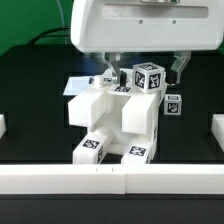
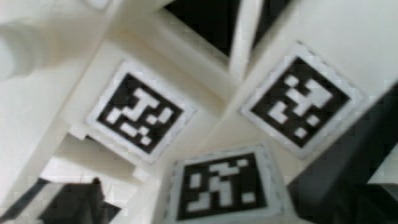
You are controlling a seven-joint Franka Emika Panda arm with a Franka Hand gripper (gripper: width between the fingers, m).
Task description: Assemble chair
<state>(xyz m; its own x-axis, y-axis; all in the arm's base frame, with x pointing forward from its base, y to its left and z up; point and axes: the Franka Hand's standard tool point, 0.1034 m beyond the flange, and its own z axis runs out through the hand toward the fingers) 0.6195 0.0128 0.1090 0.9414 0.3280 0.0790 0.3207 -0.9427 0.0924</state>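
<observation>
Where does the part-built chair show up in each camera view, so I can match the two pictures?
Exterior view: the chair stands in the middle of the picture, with a tagged cube at its top.
Wrist view: the chair's white pieces fill most of the frame, close and blurred, showing three tags.
Shared landmark: the square black-and-white tags on the pieces; which tag matches which cannot be told.

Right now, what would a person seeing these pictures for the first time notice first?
The big glossy white hand fills the top of the exterior view, open, just above the chair, a blocky white body in the middle of the black table. Then the black-and-white tags strike the eye: three on the cube at the chair's top, three filling the wrist view.
</observation>
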